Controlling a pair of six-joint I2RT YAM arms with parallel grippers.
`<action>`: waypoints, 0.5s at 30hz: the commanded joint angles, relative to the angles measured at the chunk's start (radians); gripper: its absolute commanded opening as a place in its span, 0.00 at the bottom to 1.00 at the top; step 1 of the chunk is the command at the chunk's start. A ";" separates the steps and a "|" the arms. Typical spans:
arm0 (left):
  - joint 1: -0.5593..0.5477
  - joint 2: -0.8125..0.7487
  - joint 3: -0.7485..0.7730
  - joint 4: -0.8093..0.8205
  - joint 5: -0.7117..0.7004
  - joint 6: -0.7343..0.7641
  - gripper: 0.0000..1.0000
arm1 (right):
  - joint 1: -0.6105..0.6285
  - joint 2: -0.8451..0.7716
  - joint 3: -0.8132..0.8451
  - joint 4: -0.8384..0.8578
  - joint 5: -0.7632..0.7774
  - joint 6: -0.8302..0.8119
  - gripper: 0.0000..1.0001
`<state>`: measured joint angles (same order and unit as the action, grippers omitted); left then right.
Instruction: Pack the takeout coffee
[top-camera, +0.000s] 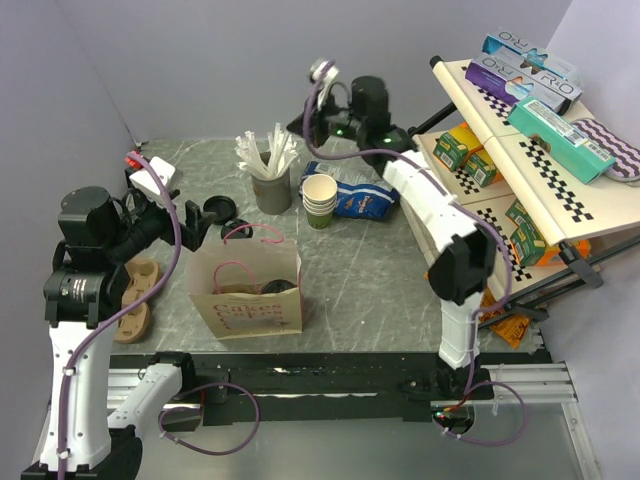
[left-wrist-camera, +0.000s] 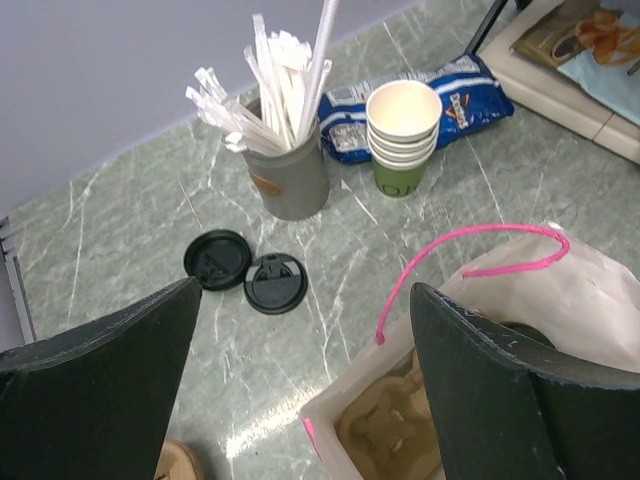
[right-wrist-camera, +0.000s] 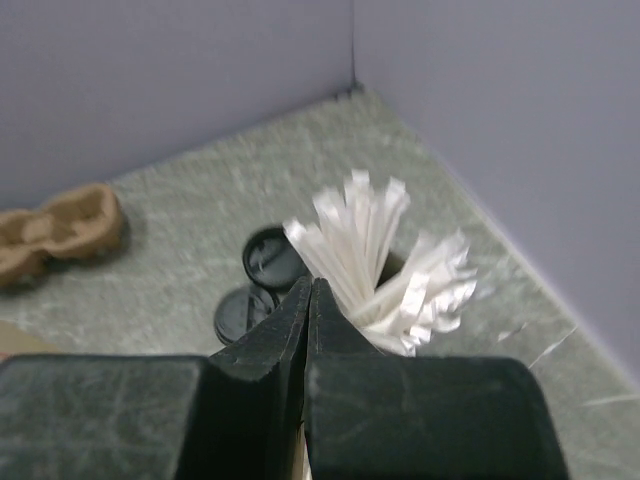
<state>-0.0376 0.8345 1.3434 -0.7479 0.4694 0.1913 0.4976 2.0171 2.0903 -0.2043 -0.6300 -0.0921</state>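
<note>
The paper bag (top-camera: 245, 300) with pink handles stands open at the table's front middle. A round black lid (top-camera: 280, 287) shows inside it, on the takeout coffee; the cup's sides are hidden. The bag's rim (left-wrist-camera: 470, 285) and a brown cup carrier (left-wrist-camera: 400, 430) inside show in the left wrist view. My left gripper (top-camera: 200, 225) is open and empty, just above the bag's left edge (left-wrist-camera: 305, 300). My right gripper (top-camera: 298, 125) is shut above the straw holder (top-camera: 270, 188), on a straw (left-wrist-camera: 325, 50) that stands taller than the others (right-wrist-camera: 312, 290).
A stack of lidless cups (top-camera: 320, 200) and a blue snack bag (top-camera: 358, 198) sit behind the bag. Two loose black lids (left-wrist-camera: 247, 273) lie left of the straw holder. Brown cup carriers (top-camera: 135, 295) lie at the left. A slanted shelf (top-camera: 530, 150) of boxes fills the right.
</note>
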 joint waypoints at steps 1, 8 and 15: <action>0.005 -0.012 -0.013 0.105 -0.023 -0.029 0.91 | 0.009 -0.185 0.025 0.020 -0.039 0.054 0.00; 0.005 -0.032 -0.067 0.257 -0.257 -0.070 0.91 | 0.030 -0.412 -0.001 -0.030 -0.083 0.115 0.00; 0.031 -0.034 -0.113 0.401 -0.456 -0.084 0.92 | 0.156 -0.570 -0.102 -0.141 -0.126 0.070 0.00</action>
<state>-0.0257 0.8078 1.2327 -0.4770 0.1505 0.1402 0.5755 1.5208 2.0571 -0.2581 -0.7128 0.0032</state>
